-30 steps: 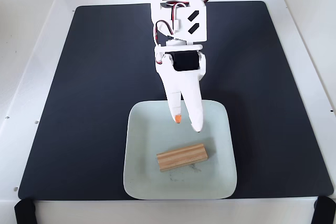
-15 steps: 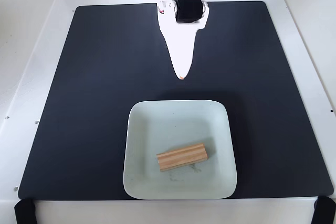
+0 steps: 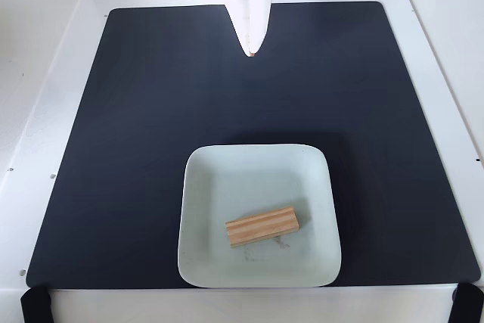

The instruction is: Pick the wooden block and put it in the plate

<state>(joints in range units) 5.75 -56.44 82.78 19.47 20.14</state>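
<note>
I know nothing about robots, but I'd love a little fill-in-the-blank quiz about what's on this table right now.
1. The wooden block lies inside the ____.
2. The plate sits on a mat whose colour is ____.
3. The end effector holds ____.
4. In the fixed view, the end effector is near the ____ edge of the picture, away from the plate.

Missing words: plate; black; nothing; top
</note>
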